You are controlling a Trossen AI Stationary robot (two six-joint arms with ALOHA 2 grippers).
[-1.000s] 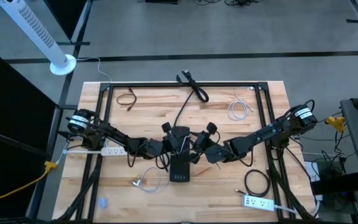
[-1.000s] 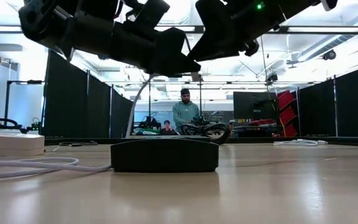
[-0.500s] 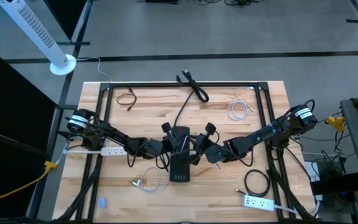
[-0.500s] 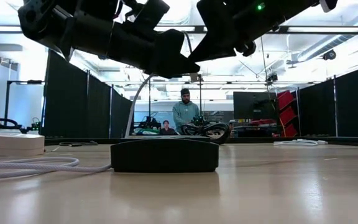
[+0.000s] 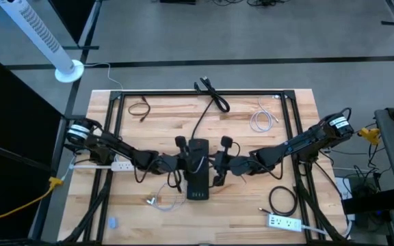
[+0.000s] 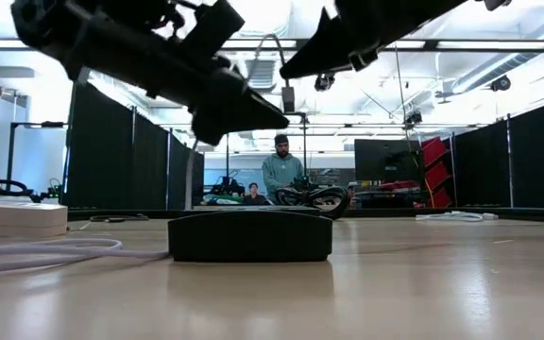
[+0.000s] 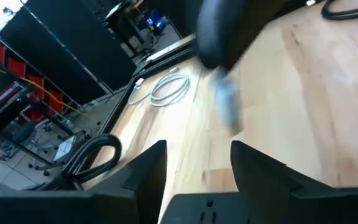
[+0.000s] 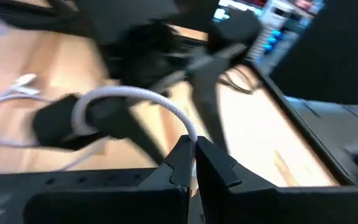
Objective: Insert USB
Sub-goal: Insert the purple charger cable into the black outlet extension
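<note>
Right end effector (image 8: 194, 155) pinching braided white cable (image 8: 135, 99); left end effector (image 7: 197, 165) released; boxy black hub (image 5: 197, 179).

A black hub (image 5: 197, 179) lies on the light wooden table (image 5: 252, 219) with its black frame, beside white cables (image 5: 261, 121), black cables (image 5: 283, 200), white power strips (image 5: 284, 223) and a white fan (image 5: 41, 35).

**Room around my workstation**

I see a grey floor (image 5: 252, 34) beyond the wooden table (image 5: 156, 219), with a white tower fan (image 5: 40, 37) standing at its corner. Black curtain partitions (image 6: 130, 151) line the room under bright ceiling lights (image 6: 461, 19); a person (image 6: 281, 170) stands far back.
</note>
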